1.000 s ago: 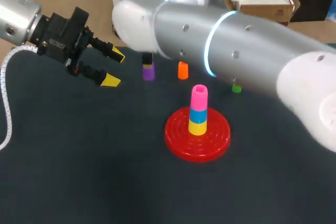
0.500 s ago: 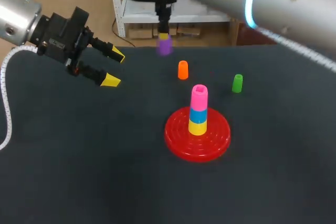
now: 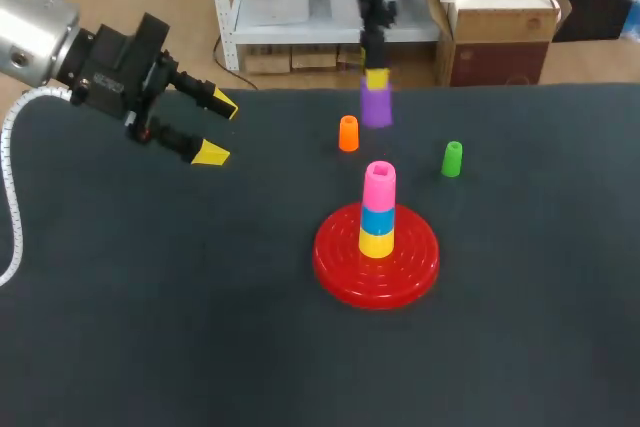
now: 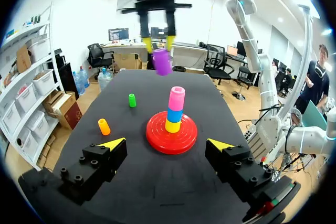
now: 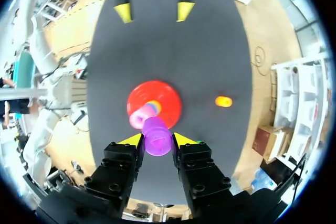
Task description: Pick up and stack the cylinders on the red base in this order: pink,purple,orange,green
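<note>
The red base [image 3: 335, 259] [image 4: 155, 136] [image 5: 167, 100] stands mid-table with a yellow, blue and pink stack on it; the pink cylinder [image 3: 379, 185] [image 4: 177, 97] [image 5: 137, 118] is on top. My right gripper [image 3: 376, 80] [image 4: 156, 41] [image 5: 157, 140] hangs high over the table, shut on the purple cylinder [image 3: 376, 107] [image 4: 162, 61] [image 5: 157, 137], a little behind the stack. The orange cylinder [image 3: 348, 133] [image 4: 104, 126] [image 5: 223, 101] and green cylinder [image 3: 452, 159] [image 4: 132, 100] stand upright on the mat behind the base. My left gripper [image 3: 215, 129] [image 4: 166, 143] stands open at the left with nothing in it.
A dark mat [image 3: 200, 297] covers the whole table. A white cable [image 3: 10, 207] hangs from my left arm along the table's left side.
My right arm has lifted the purple cylinder off the mat and carried it rightward, toward the stack. The left arm has kept still.
</note>
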Tool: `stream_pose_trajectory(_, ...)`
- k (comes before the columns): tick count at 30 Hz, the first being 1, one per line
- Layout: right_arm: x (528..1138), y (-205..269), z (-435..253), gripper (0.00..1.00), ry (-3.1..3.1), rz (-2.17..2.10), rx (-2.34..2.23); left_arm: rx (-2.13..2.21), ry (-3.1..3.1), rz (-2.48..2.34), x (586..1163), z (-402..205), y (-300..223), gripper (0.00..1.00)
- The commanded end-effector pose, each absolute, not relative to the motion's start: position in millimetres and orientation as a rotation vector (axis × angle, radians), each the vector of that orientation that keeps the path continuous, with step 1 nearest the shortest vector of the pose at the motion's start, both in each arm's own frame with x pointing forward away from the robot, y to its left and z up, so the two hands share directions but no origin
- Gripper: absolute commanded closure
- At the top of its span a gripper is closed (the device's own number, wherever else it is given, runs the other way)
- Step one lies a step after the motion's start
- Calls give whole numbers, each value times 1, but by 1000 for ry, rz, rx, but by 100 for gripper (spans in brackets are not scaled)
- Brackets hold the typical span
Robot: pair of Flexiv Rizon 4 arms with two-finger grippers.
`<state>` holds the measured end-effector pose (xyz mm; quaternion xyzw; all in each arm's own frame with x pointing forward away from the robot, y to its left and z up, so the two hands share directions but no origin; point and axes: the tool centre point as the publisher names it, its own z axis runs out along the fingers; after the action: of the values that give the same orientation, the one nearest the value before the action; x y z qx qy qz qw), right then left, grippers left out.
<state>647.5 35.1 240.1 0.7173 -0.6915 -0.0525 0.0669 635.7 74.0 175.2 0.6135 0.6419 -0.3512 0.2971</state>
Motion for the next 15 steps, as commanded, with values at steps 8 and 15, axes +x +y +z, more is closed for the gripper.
stream_pose_trajectory(8, 539, 9, 230, 100, -2316, 293, 2640, 1633, 1703, -936, 636, 175, 75, 0)
stream_pose_trajectory(15, 547, 10, 229, 100, -2299, 431, 2670, 1633, 1703, -936, 636, 175, 75, 0)
